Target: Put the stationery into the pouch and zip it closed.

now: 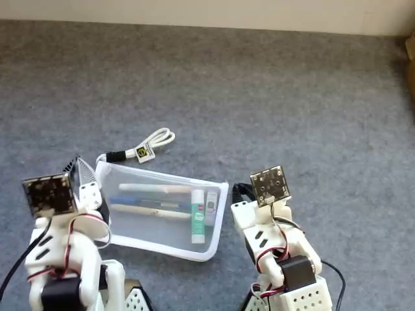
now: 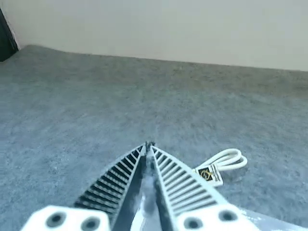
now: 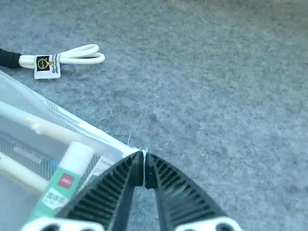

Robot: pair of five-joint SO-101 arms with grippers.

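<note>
On the grey carpet (image 1: pixel 259 78) the pouch (image 1: pixel 162 245) with stationery (image 1: pixel 198 217) is laid at lower centre. Its corners are free of the left end effector (image 2: pixel 148 144) and right end effector (image 3: pixel 144 154), both shut.

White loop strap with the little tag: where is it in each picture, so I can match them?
High view: the white loop strap lies on the carpet just beyond the pouch's far left corner.
Left wrist view: the strap lies on carpet, tag end nearest the camera.
Right wrist view: the strap lies past the pouch's edge.
Shared landmark: its yellow-and-black tag.
</note>
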